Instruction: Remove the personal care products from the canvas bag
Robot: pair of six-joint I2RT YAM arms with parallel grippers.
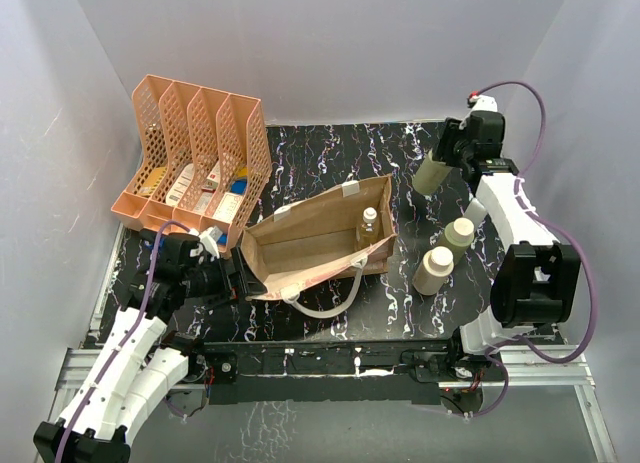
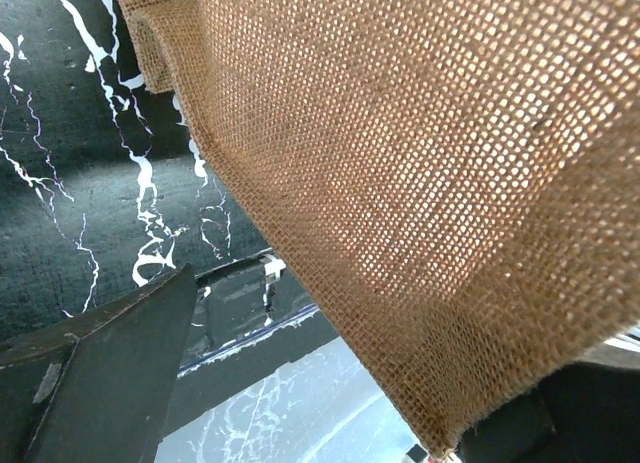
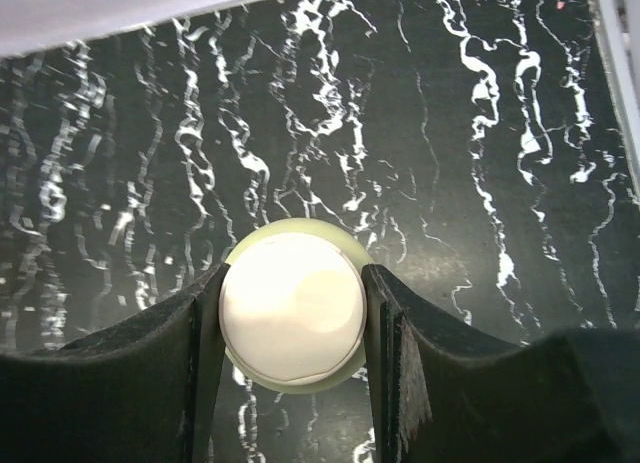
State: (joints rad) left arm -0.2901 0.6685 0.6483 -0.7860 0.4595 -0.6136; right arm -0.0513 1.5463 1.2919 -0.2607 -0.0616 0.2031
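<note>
Beige bottle (image 1: 431, 174), light, rigid and smooth-sided, hangs in the right gripper (image 1: 449, 155), well right of the canvas bag (image 1: 320, 245) — a clear bottle (image 1: 368, 226) stands inside it. Left wrist: soft weave sags between the left gripper (image 2: 330, 393)'s spread jaws. Right wrist: fingers (image 3: 120, 363) clamp the white cap (image 3: 292, 308) — probably the surest hold.

An orange-pink mesh file rack (image 1: 195, 148) stands at the far left of the black, white-veined table (image 1: 330, 153). Small boxes (image 1: 190, 188) and a blue item (image 1: 238, 187) sit in its slots.
</note>
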